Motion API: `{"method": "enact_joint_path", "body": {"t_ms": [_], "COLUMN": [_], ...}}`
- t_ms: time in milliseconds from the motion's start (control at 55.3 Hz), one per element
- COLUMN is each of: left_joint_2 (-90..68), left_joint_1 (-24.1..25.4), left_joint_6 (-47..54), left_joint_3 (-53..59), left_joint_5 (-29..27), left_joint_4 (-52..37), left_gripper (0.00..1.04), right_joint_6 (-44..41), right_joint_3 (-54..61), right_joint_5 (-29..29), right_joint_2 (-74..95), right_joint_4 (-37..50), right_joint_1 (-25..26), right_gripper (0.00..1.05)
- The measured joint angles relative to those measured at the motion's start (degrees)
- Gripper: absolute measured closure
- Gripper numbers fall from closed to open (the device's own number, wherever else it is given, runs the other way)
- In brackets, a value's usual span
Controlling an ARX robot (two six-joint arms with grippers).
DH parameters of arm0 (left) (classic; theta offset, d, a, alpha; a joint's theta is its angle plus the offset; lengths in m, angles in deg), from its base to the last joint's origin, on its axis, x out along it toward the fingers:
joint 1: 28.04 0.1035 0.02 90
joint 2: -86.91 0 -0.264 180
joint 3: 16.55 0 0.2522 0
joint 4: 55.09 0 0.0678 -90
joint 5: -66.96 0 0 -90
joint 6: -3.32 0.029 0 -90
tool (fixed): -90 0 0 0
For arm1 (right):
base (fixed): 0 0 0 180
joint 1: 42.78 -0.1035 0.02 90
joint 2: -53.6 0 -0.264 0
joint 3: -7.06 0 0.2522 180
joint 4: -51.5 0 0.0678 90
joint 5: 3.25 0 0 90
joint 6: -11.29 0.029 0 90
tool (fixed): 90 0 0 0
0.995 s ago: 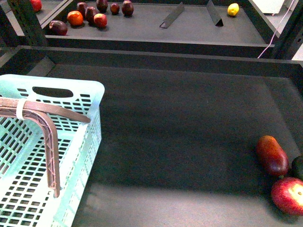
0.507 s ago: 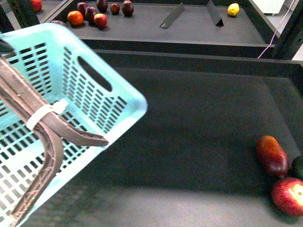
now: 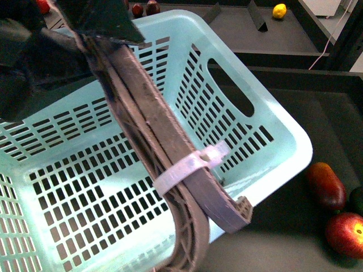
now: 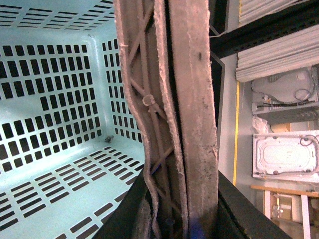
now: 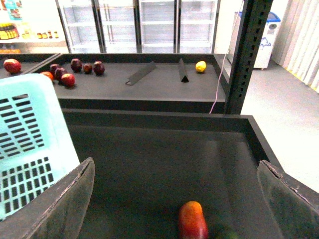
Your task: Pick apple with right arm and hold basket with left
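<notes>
Near shelf: a dark, matte tray shelf [image 3: 332, 122] with a raised rim sat closest to the robot.
Near right corner: a red apple [image 3: 346, 233] with a pale patch lay on it.
Right edge: a long red-orange fruit [image 3: 326, 186] lay just beyond the apple, with a dark green fruit [image 3: 357, 199] beside both, cut off by the picture.
Far shelf: a second dark tray shelf [image 5: 159, 87] stood behind the first.
Far shelf, left end: a cluster of red and dark fruits [image 5: 68, 79] lay there.
Far shelf, middle: two dark wedge dividers [image 5: 141, 72] rested apart.
Far shelf, right end: a yellow fruit [image 5: 201, 66] lay alone.
</notes>
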Motion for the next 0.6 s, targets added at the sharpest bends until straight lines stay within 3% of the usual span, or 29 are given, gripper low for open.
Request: {"method": "enact_joint_path", "body": {"t_ms": [416,507,597], "left_joint_2": [-0.33,-0.35,-0.33], "left_joint_1": [-0.98,-0.98,-1.01], "left_joint_6": [1.55,1.6,1.6], "left_joint_3": [-0.2,-0.2,-0.28], "left_joint_5": [-0.31,-0.28,-0.04], "left_joint_4": [-1.57,-1.57,-1.57], "left_gripper": [0.84,0.84,0.84], "right_joint_6": [-0.04,-2.05,-3.02], "right_joint_3": [-0.13,-5.9,-7.15], "right_joint_5": [0.5,6.6,6.51], "right_joint_2": [0.26,9.38,17.57], "right_joint_4": [-0.37,-15.12,-17.94], "right_joint_1": [-0.09,-0.87,0.0], "right_gripper": [0.09,0.09,0.09]}}
